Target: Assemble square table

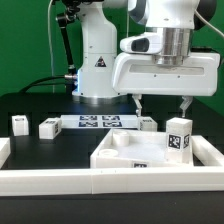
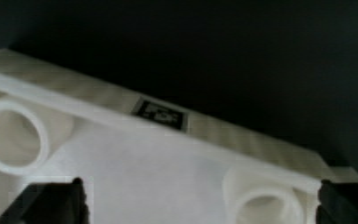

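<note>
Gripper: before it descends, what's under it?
The tabletop, with its edge tag and two holes. Anything beneath that slab is hidden.

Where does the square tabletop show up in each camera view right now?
Exterior view: the square tabletop lies low in the picture, toward the exterior view's right, under the open gripper.
Wrist view: the square tabletop fills most of the picture, its tagged rim running diagonally, round holes showing.
Shared landmark: the gripper's fingers, above the slab in the exterior view; both show at the wrist picture's edge.
</note>
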Controlling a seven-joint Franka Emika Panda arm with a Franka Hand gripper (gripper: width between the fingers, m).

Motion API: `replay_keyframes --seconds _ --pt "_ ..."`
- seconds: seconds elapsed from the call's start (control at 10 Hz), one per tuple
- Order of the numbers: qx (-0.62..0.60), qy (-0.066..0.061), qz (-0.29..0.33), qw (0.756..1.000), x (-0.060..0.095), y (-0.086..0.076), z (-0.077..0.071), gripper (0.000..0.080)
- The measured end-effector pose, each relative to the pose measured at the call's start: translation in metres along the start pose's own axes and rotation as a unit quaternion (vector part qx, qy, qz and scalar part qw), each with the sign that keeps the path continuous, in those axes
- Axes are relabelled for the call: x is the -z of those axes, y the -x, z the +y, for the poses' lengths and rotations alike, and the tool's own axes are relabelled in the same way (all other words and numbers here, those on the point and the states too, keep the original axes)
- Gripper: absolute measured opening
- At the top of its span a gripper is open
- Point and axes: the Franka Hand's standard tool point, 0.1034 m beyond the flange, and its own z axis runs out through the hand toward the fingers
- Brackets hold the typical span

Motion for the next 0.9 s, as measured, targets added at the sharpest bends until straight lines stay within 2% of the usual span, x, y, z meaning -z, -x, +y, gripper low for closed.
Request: replay_keyframes --seconds 0.2,0.4,0.5,0.6,0.9 --pt "0.000 -0.002 -0.007 1.000 -0.004 0.031 0.005 0.0649" --pt "0.028 -0.006 -0.010 1.000 -0.009 0.049 0.013 0.0649" --pt "0.030 -0.017 -0.014 0.999 -0.011 0.053 0.022 0.0649" --pt "0.000 -0.029 -0.020 0.999 -0.012 0.054 0.023 0.0649" --pt "0.003 -0.031 -0.021 0.999 -0.012 0.052 0.017 0.0649"
